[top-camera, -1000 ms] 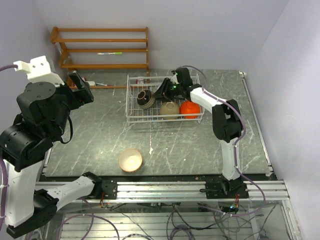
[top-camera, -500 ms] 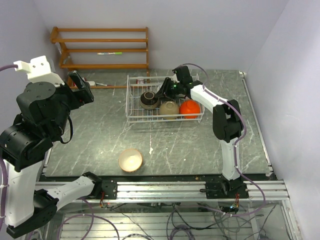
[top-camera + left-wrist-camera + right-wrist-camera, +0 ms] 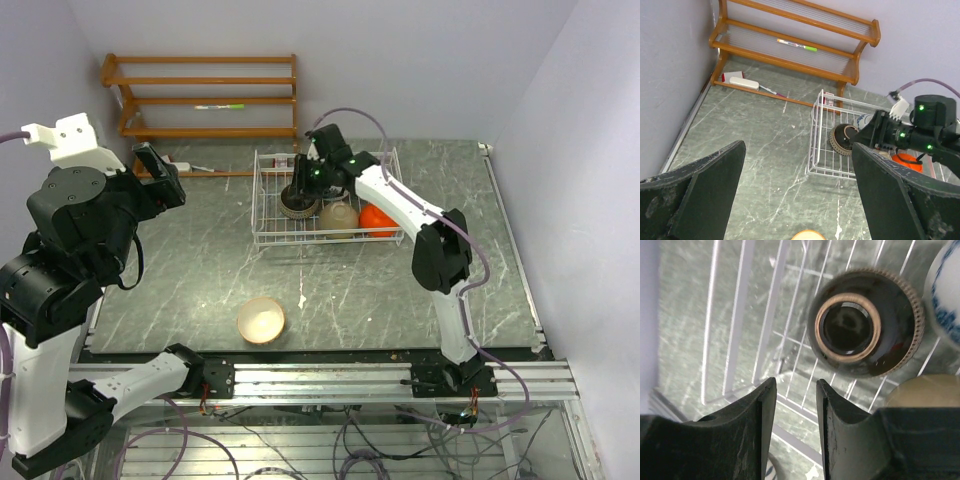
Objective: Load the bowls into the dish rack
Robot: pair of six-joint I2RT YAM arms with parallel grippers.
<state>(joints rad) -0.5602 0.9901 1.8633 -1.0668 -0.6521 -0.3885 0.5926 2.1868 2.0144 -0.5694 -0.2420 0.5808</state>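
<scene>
The left gripper (image 3: 797,150) hangs high over the left side of the counter (image 3: 200,270), a dark green slab veined with white like marble. It is released, its two broad black fingers spread wide with nothing between them. Behind it against the wall stands a slatted orange-brown wooden shelf (image 3: 205,95), and a slim pen with a green end (image 3: 220,106) lies on one tier.

Near the front edge of the counter a pale round bowl (image 3: 261,320) sits upright and alone, well apart from the rest.

Further back and to the right is the dish rack (image 3: 262,228), a low rectangular basket of thin white wire grid. At its left end a glossy dark brown bowl (image 3: 870,362) lies upside down, showing a tan foot ring and a finely ribbed rim. The right gripper (image 3: 795,390) hovers just above and beside it, released, jaws a little apart and holding nothing. A blue-and-white patterned bowl (image 3: 946,295) touches the brown one. Next in the rack comes a matte tan bowl (image 3: 340,218), possibly inverted, though the view is too coarse to say, then a bright orange-red bowl (image 3: 378,218) at the right end.
</scene>
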